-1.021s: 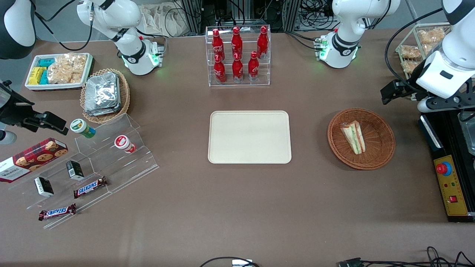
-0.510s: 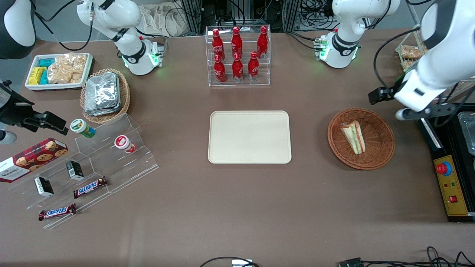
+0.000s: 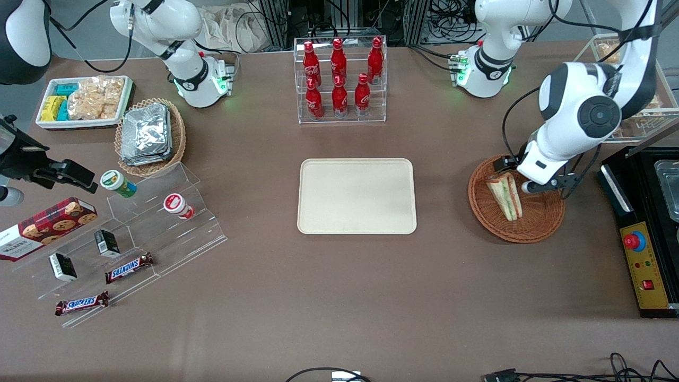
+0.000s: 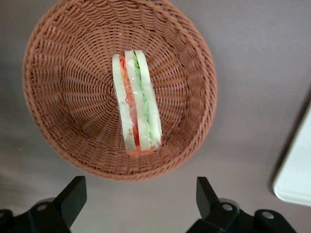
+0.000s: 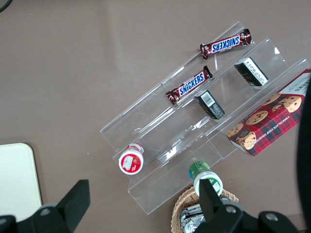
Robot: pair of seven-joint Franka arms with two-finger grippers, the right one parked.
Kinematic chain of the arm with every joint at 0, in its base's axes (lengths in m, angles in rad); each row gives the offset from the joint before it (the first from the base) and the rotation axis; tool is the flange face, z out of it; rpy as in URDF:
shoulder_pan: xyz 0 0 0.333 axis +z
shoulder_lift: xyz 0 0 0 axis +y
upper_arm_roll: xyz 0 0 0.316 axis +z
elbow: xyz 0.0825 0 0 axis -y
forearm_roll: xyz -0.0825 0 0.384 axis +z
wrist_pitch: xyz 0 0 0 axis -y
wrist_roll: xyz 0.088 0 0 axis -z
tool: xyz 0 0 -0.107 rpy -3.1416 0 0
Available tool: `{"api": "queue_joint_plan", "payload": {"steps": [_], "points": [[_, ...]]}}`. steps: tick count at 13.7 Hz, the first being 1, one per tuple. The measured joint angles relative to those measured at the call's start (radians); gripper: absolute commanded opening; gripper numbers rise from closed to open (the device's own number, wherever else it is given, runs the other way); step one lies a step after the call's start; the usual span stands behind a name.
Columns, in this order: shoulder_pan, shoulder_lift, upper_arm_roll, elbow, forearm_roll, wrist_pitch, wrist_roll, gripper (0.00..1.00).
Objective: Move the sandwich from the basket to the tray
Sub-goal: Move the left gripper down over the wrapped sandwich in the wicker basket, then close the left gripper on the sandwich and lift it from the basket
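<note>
The sandwich (image 3: 506, 196) lies in the round reddish-brown basket (image 3: 546, 225), toward the working arm's end of the table. In the left wrist view the sandwich (image 4: 136, 104) shows its green and red filling stripes in the middle of the basket (image 4: 58, 97). My left gripper (image 3: 526, 181) hangs above the basket's part farther from the front camera. It is open and empty, and its black fingers (image 4: 73, 194) stand wide apart over the basket. The cream tray (image 3: 356, 196) lies empty at the table's middle, and its corner shows in the wrist view (image 4: 296, 179).
A clear rack of red bottles (image 3: 339, 79) stands farther from the camera than the tray. A black and yellow control box (image 3: 644, 265) and a wire basket of snacks (image 3: 615, 53) lie at the working arm's end. Acrylic steps with snacks (image 3: 127, 239) lie at the parked arm's end.
My left arm has swung in from the table's end and come down over the basket. The sandwich, basket and tray have not moved.
</note>
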Motion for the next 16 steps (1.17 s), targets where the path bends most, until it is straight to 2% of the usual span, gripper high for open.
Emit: {"api": "queue_joint_plan", "payload": {"steps": [5, 8, 9, 10, 11, 16], "points": [[0.038, 0.103, 0.009, -0.089, 0.000, 0.231, 0.002, 0.99], [0.049, 0.181, 0.010, -0.093, 0.000, 0.311, 0.002, 0.93], [0.051, 0.199, 0.010, -0.093, 0.000, 0.324, 0.002, 0.78], [0.052, 0.211, 0.010, -0.093, 0.000, 0.329, 0.002, 0.35], [0.055, 0.216, 0.010, -0.093, 0.000, 0.330, 0.002, 0.02], [0.060, 0.206, 0.010, -0.082, 0.000, 0.302, 0.003, 0.00]]}}
